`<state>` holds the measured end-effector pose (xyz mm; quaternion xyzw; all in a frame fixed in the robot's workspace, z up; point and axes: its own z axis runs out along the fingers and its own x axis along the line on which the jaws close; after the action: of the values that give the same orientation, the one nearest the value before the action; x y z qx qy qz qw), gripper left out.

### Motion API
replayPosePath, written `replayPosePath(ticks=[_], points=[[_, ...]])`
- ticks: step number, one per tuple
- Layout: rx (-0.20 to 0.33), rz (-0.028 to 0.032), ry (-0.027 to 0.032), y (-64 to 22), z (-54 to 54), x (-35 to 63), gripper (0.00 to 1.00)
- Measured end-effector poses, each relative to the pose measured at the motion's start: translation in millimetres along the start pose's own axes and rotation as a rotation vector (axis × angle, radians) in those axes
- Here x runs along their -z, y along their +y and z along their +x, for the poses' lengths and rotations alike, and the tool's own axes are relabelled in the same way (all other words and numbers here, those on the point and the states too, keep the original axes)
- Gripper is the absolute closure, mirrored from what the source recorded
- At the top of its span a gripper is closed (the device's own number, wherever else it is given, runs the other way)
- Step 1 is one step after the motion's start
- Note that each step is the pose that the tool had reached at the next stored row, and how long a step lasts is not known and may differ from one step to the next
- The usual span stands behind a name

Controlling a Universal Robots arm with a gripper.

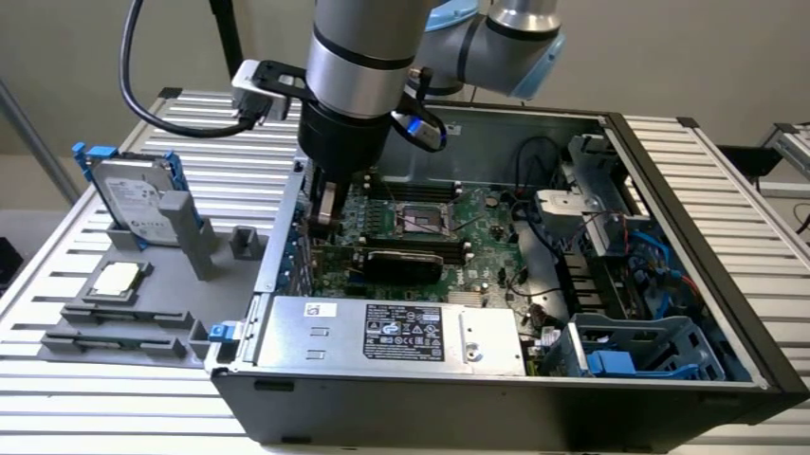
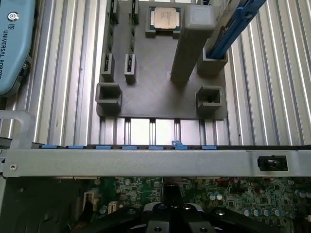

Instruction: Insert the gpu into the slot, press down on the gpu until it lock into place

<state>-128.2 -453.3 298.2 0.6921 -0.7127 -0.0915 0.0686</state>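
The gpu (image 1: 402,258), a flat black ribbed card, lies lengthwise across the green motherboard (image 1: 487,213) inside the open computer case, in front of the CPU socket (image 1: 424,216). My gripper (image 1: 325,220) reaches down into the case beside its rear wall, over the end of the gpu at the exterior view's left. Its fingers are shut together with nothing between them. Whether the tips touch the card I cannot tell. In the wrist view my gripper (image 2: 170,213) points down at the motherboard (image 2: 243,199), just inside the case's rear wall (image 2: 146,162).
A grey labelled power-supply box (image 1: 393,332) fills the case's near side, with a blue drive cage (image 1: 633,351) beside it. Outside the case, a grey fixture plate (image 1: 127,327) carries a CPU chip (image 1: 117,278) and a hard drive (image 1: 133,204). Cables run across the case's far end (image 1: 557,227).
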Motion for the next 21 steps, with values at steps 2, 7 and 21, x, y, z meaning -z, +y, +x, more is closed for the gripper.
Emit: replayPosePath(ticks=[2, 7, 21], points=[[-0.006, -0.0047, -0.0011, 0.0, 0.0, 0.0, 0.89], [-0.02, -0.0097, -0.0043, 0.0, -0.9, -0.1, 0.89], [-0.04, -0.0167, -0.0087, 0.2, -2.4, 0.1, 0.89]])
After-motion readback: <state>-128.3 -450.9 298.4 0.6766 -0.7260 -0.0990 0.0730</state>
